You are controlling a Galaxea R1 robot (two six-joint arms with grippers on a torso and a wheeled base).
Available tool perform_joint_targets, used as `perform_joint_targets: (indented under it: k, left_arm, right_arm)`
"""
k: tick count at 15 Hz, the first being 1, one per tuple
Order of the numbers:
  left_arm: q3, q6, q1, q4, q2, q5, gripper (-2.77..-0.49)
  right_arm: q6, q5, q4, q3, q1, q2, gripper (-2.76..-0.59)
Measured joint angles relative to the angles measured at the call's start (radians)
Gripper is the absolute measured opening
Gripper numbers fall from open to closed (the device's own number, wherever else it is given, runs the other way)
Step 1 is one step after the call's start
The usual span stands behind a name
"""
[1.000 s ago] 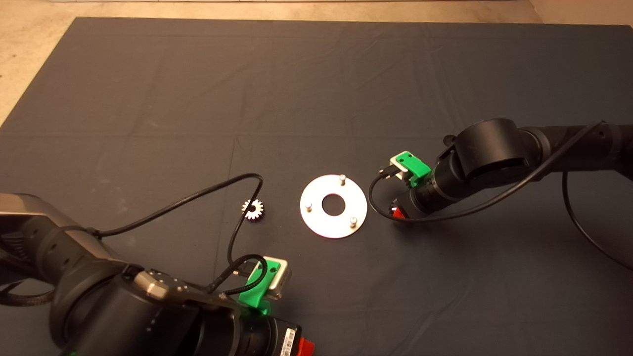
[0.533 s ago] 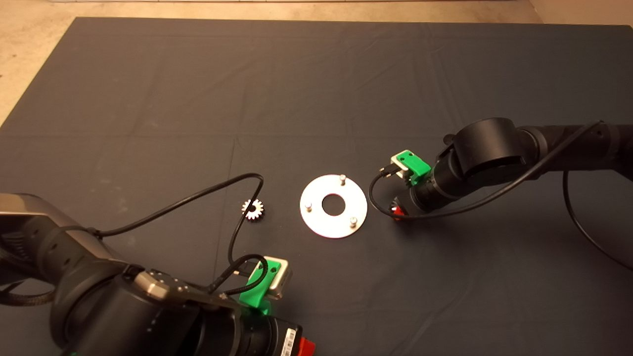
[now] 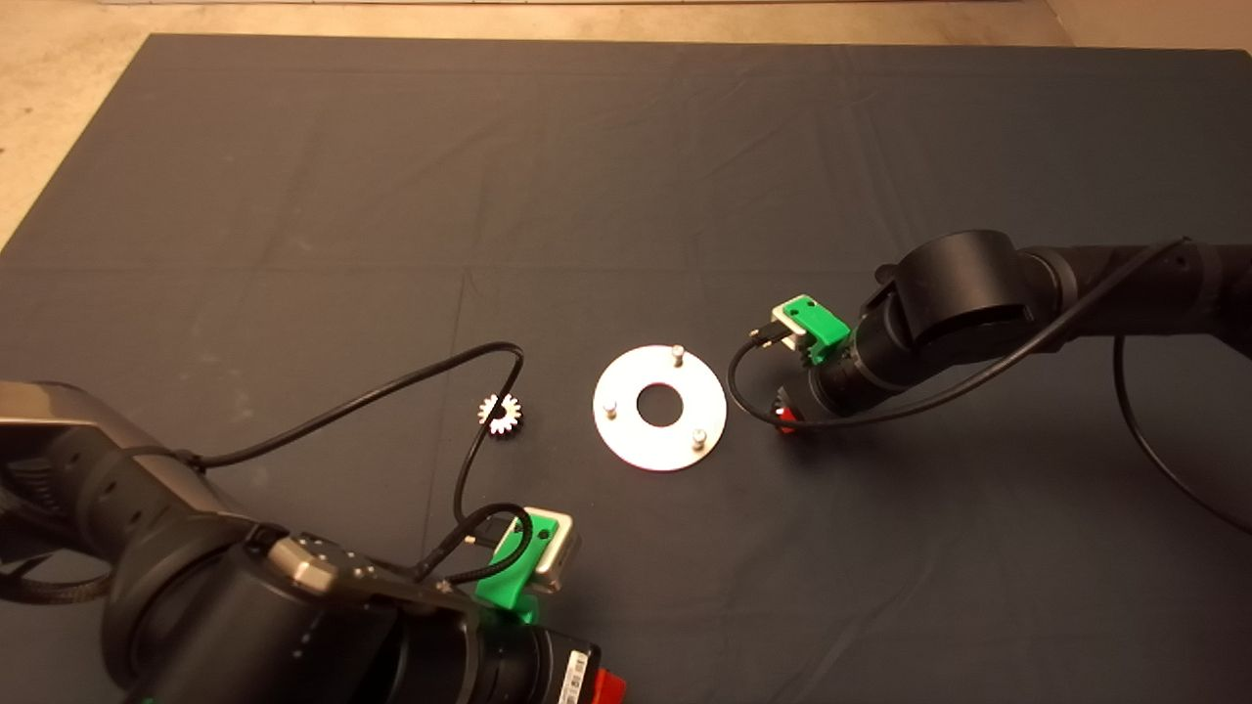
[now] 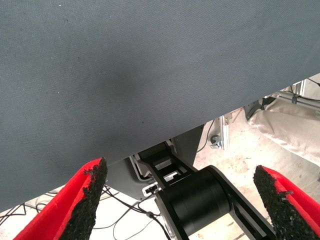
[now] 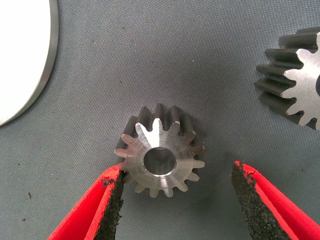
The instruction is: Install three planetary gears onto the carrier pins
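**Right gripper brackets a gear beside the carrier disc**

Nearest the camera, the left gripper (image 4: 180,200) sits at the mat's near edge, well short of the disc (image 3: 626,435), fingers spread wide and holding nothing; between them only the mat (image 4: 125,75) edge, a black robot part and the floor beyond show.

Out to the disc now: flat, round and shiny on the mat, with a central hole and three carrier pins (image 3: 678,350) standing upright around it, all of them bare. No gear sits on any pin.

On the left arm's side of the disc, near it but apart, one gear (image 3: 501,414) lies flat on the mat, a black cable (image 3: 391,391) curving just past it.

On the opposite side of the disc, just beside its rim, the right gripper (image 5: 177,200) is down low over the mat. Its fingers (image 5: 107,210) are open and straddle a second gear (image 5: 161,159), which lies flat, hole up. One pad is right at the teeth, the other stands clear. The disc's edge (image 5: 30,65) shows close by, and a third gear (image 5: 295,80) lies flat near the second one, on the side away from the disc.
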Motion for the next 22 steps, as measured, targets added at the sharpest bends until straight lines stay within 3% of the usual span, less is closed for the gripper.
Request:
perform_joint_targets:
  k: [4,12,14,22]
  left_arm:
    - [0.000,0.000,0.000,0.003,0.011,0.000,-1.18]
    - [0.000,0.000,0.000,0.011,0.017,0.000,-1.18]
    - [0.000,0.000,0.000,0.012,0.019,0.000,-1.18]
    - [0.000,0.000,0.000,0.021,0.019,0.000,-1.18]
  right_arm:
    - [0.000,0.012,0.001,-0.016,0.000,0.007,-1.79]
    - [0.000,0.011,-0.001,-0.039,-0.011,0.025,-1.79]
    - [0.000,0.012,-0.001,-0.040,-0.011,0.033,-1.95]
    - [0.000,0.012,-0.001,-0.056,-0.011,0.047,-2.21]
